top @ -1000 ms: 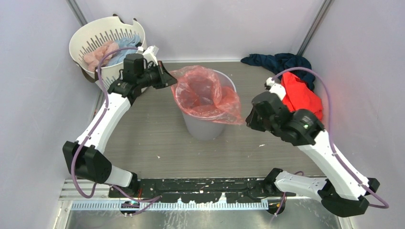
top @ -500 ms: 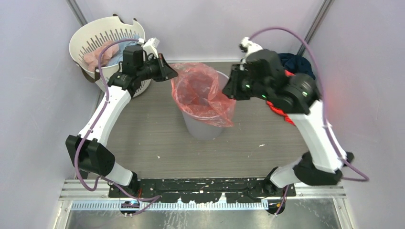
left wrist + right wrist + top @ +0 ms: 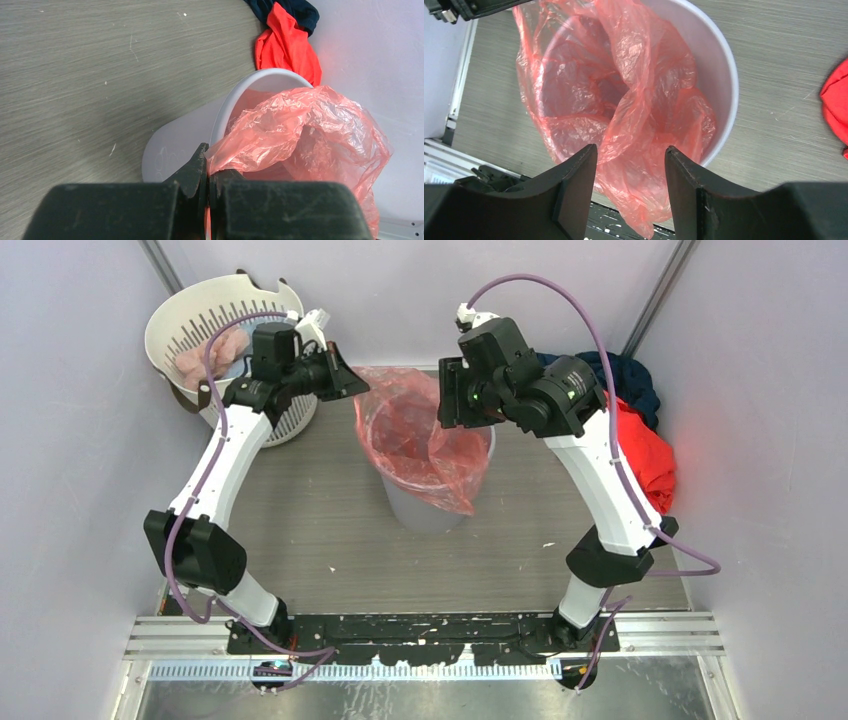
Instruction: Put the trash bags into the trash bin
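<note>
Red-pink film, thin and crinkly: the trash bag [image 3: 415, 445] looks almost weightless, limp and slippery, likely to tear if snagged and to puff back out of the bin [image 3: 428, 512]. It sits partly inside the bin, its mouth billowing above the rim and a flap hanging down the bin's near outer wall. The left gripper [image 3: 207, 161] is clamped on the bag's edge at the bin's far-left rim. The right gripper [image 3: 631, 167] hovers over the bin, jaws apart, holding nothing. The best hold is probably a bunched fold of that flap.
</note>
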You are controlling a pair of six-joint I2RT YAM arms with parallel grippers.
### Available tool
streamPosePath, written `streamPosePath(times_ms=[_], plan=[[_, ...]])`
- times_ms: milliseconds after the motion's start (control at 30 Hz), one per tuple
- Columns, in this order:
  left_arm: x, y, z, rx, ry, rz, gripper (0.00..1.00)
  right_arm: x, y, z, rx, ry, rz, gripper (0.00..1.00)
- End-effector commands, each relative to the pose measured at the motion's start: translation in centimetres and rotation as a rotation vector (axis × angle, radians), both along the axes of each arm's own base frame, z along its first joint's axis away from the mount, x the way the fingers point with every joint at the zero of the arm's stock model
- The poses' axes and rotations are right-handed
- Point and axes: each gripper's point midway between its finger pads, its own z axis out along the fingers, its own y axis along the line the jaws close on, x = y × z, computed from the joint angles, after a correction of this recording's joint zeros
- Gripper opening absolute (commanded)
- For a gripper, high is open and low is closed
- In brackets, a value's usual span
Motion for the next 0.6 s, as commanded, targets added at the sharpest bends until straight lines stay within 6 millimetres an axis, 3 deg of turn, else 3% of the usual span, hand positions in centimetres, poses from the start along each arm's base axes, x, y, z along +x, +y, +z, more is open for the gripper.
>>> streamPosePath(times_ms=[0,233,567], plan=[[-0.6,-0.3,1.2,-0.022,-0.027,-0.039,0.00,0.6,-0.6,0.2,-0.041,-0.038,-0.022,0.59],[-0.6,-0.4,0.3,-0.018,-0.011,-0.049,0.00,1.1,1.5,-0.3,-0.008,-0.034,0.041,0.61],[-0.5,-0.4,-1.0,-0.006,0.018,-0.060,0.00,2.3,2.4,-3.4,-0.071,0.032,0.018,0.62]])
